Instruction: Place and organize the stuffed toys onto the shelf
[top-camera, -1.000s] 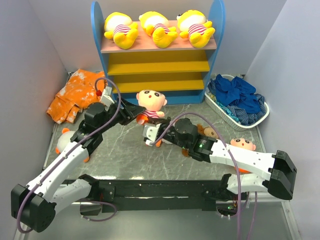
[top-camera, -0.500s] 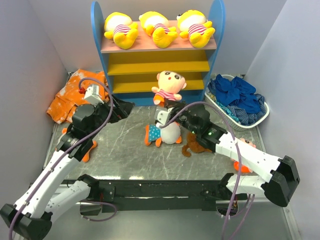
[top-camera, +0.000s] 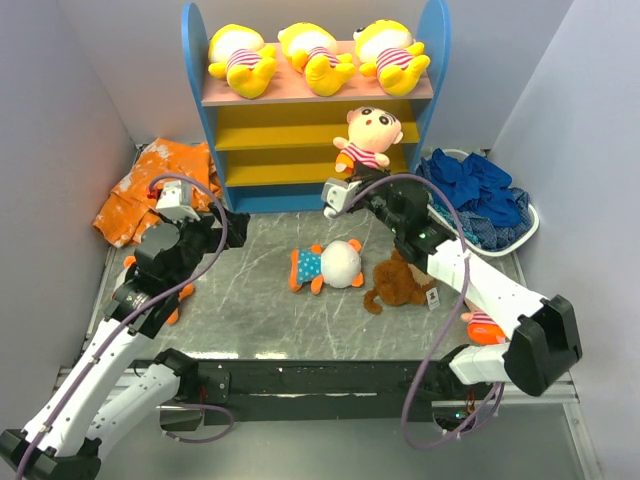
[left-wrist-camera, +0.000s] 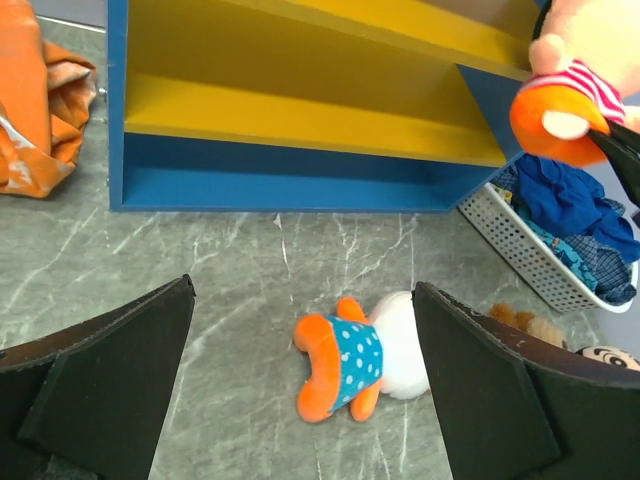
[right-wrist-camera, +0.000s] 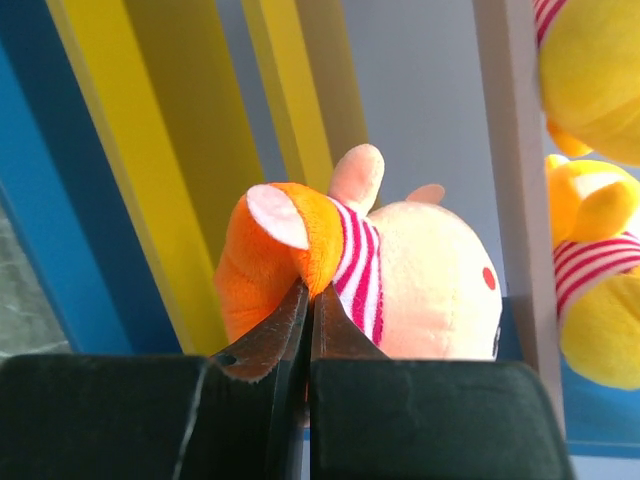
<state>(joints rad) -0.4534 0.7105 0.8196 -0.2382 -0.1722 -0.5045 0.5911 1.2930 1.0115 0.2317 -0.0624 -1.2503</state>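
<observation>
The shelf (top-camera: 315, 110) stands at the back, with three yellow stuffed toys (top-camera: 318, 55) lying on its pink top board. My right gripper (top-camera: 352, 175) is shut on the orange leg of a striped-shirt doll (top-camera: 368, 140), held in the air in front of the yellow middle boards. The right wrist view shows the leg pinched between the closed gripper (right-wrist-camera: 307, 290). My left gripper (top-camera: 232, 222) hangs open and empty at the left. A dotted-shirt doll (top-camera: 328, 265) and a brown monkey (top-camera: 395, 282) lie on the floor. Two more dolls (top-camera: 482, 325) are partly hidden under the arms.
An orange-and-white cloth (top-camera: 140, 190) lies crumpled at the back left. A white basket (top-camera: 525, 232) of dark blue cloths sits right of the shelf. Grey walls close in both sides.
The right gripper has carried the striped-shirt doll up to the shelf's middle boards. The left gripper has opened wide and drawn back to the left.
</observation>
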